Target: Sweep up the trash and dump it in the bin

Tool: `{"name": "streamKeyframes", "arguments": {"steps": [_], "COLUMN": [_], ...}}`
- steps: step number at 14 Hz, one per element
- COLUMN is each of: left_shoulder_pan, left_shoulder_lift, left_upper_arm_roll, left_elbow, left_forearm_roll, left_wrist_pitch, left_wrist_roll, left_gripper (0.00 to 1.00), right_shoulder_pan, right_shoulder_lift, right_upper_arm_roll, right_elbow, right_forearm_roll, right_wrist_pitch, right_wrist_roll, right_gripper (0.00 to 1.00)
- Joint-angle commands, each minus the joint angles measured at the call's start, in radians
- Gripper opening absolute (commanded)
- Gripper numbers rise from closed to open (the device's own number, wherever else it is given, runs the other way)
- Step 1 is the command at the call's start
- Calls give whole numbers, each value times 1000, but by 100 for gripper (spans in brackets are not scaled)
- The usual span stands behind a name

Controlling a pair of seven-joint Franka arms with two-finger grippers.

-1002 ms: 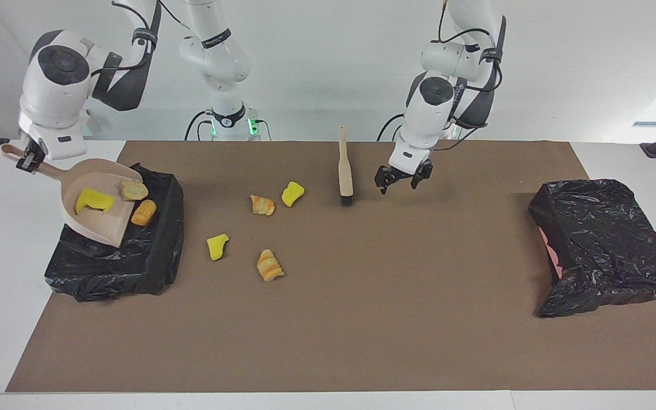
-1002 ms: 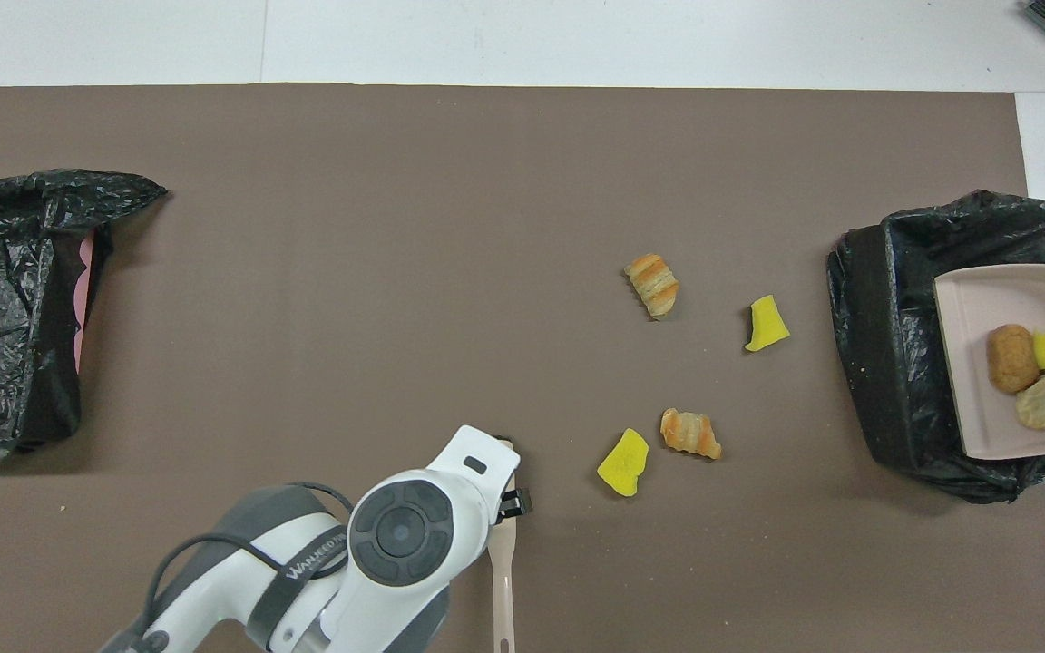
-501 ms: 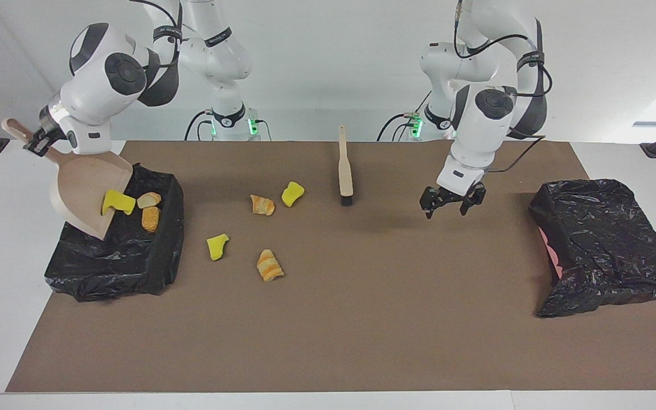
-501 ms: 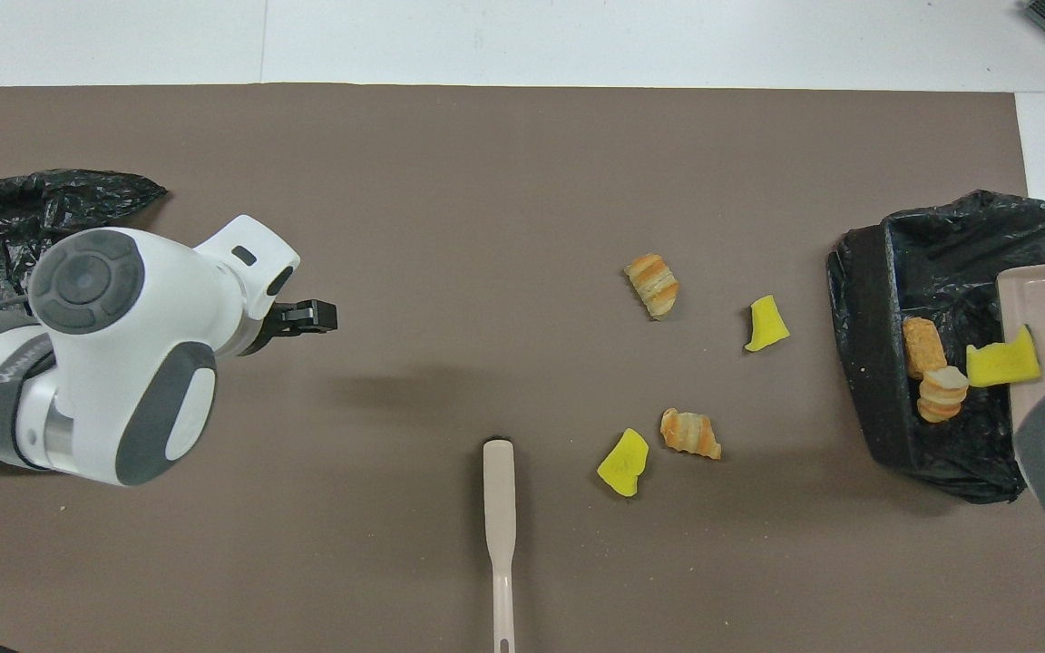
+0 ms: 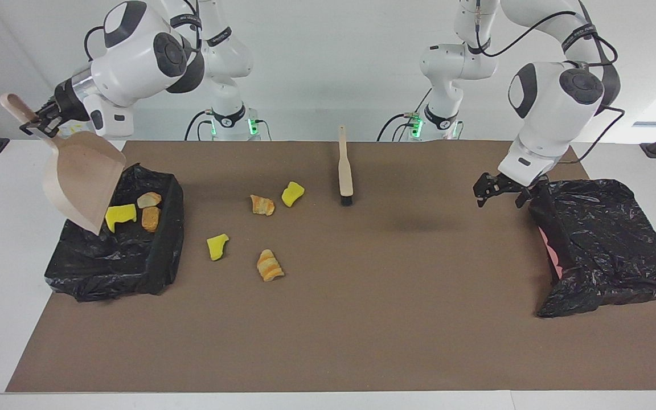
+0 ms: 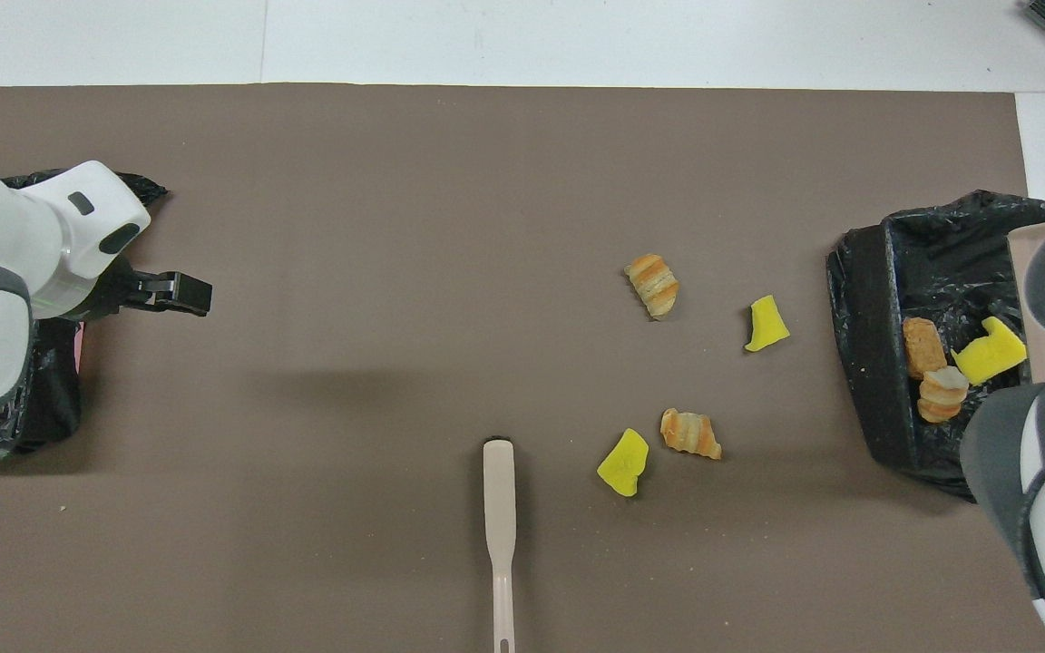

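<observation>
My right gripper (image 5: 40,121) is shut on the handle of the beige dustpan (image 5: 80,182) and holds it tipped steeply over the black-lined bin (image 5: 163,250) at the right arm's end. Three scraps of trash lie in the bin: a yellow chunk (image 5: 120,213) and two bread-like lumps (image 5: 150,218). They also show in the overhead view (image 6: 990,349), inside the bin (image 6: 876,363). Several scraps lie on the brown mat beside the bin: two yellow (image 5: 217,246) (image 5: 292,193), two striped (image 5: 270,265) (image 5: 262,205). My left gripper (image 5: 499,193) is open and empty, over the mat.
The beige brush (image 5: 344,168) lies on the mat near the robots at mid-table, bristles pointing away from them; it also shows in the overhead view (image 6: 499,535). A second black-bagged box (image 5: 601,245) sits at the left arm's end, right beside the left gripper (image 6: 173,292).
The right gripper lifted and tipped the dustpan, and its three scraps slid into the bin. The left gripper moved from beside the brush to the black bag at its end.
</observation>
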Motion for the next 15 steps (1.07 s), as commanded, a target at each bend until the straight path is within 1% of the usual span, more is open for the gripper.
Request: {"name": "streamKeyframes", "arguments": {"steps": [1,3,4,6,8,10,12,13,15], "left_shoulder_pan": [21,32,36,50,56,56,49,46,46], "left_shoulder_lift": [2,3,-1,-18,-21,-24,-29,-41,-64], "left_upper_arm_roll": [-9,-9,-9,-8,-6,-9,-12,-14,-16], "left_elbow": [95,166,175,178,201,227,227,220,194], "left_forearm_roll": [-12,-10,-6,-12,-15,-13,-7,-7,-6], "left_wrist_pitch": [-110,-194,-216,-219,-239,-262,-256,-261,-264], "left_wrist_roll": [30,30,33,35,28,25,27,28,36], "left_gripper": [100,100,100,100,100,100,100,100,100], "right_shoulder_pan": [70,104,119,165,177,188,191,214,293], "right_shoulder_lift": [95,157,175,177,178,180,201,242,347], "right_upper_arm_roll": [3,3,3,3,5,5,5,6,6], "right_elbow": [144,243,276,287,295,301,314,349,451], "right_forearm_roll": [38,125,168,288,443,620,760,794,825], "right_wrist_pitch": [-86,-145,-181,-212,-238,-235,-220,-217,-225], "right_wrist_roll": [7,38,92,297,563,782,989,1110,1327], "right_gripper": [0,0,0,0,0,0,0,0,0]}}
